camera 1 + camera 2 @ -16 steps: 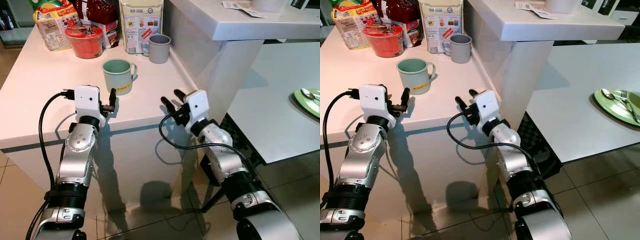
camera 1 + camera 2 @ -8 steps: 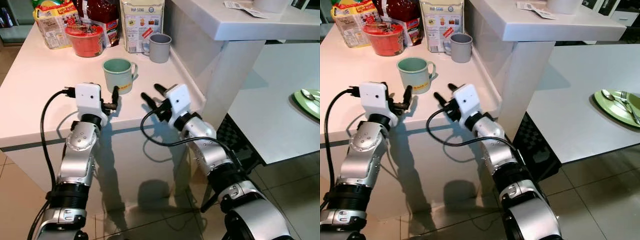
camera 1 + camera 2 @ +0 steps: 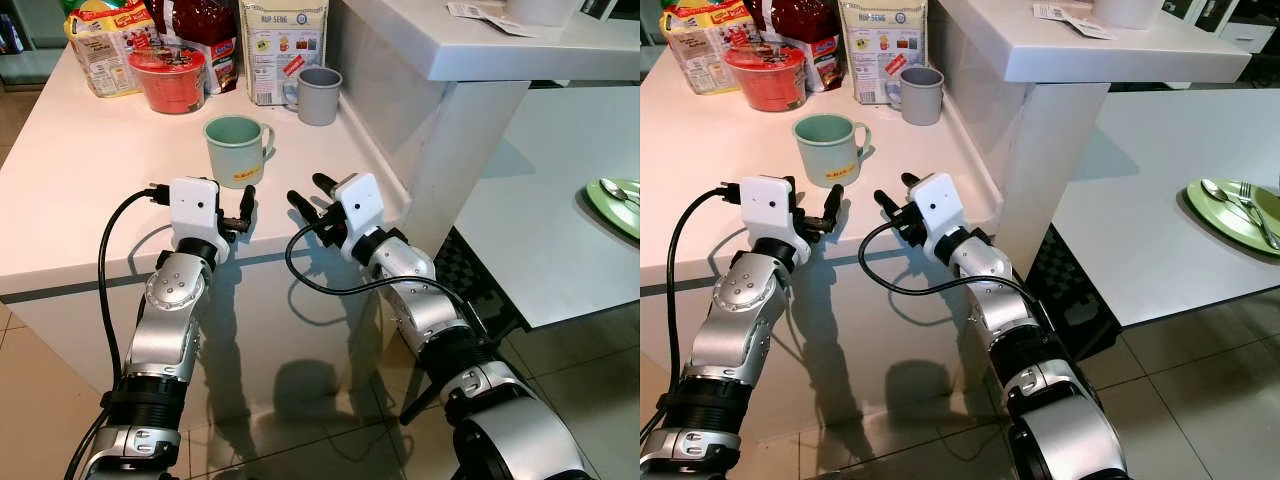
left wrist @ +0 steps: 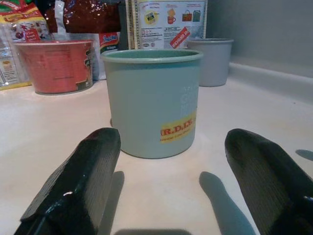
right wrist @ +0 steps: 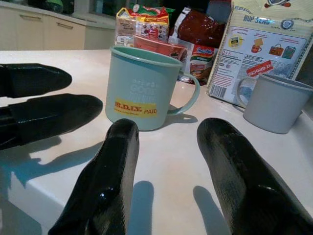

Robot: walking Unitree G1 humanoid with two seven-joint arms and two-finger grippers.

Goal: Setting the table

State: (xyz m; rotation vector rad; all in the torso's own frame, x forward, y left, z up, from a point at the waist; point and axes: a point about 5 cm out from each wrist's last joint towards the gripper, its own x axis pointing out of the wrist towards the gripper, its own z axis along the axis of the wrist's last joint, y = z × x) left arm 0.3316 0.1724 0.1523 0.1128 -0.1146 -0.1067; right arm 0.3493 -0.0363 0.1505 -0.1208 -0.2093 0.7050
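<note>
A green mug (image 3: 829, 147) is standing on the white counter (image 3: 700, 190). The left gripper (image 3: 812, 215) is hovering just in front of the mug, fingers parted. The right gripper (image 3: 895, 193) is hanging near the mug on its handle side, fingers spread. A grey mug (image 3: 920, 95), a red bowl (image 3: 767, 77) and food packets (image 3: 880, 45) are sitting behind the mug. A green plate (image 3: 1234, 212) with cutlery (image 3: 1240, 205) is lying well apart from it on the table (image 3: 1140, 240).

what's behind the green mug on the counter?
Behind the pale green mug: red instant-noodle cup, grey mug, upright snack packets. Packets' lower parts are mostly in view.
</note>
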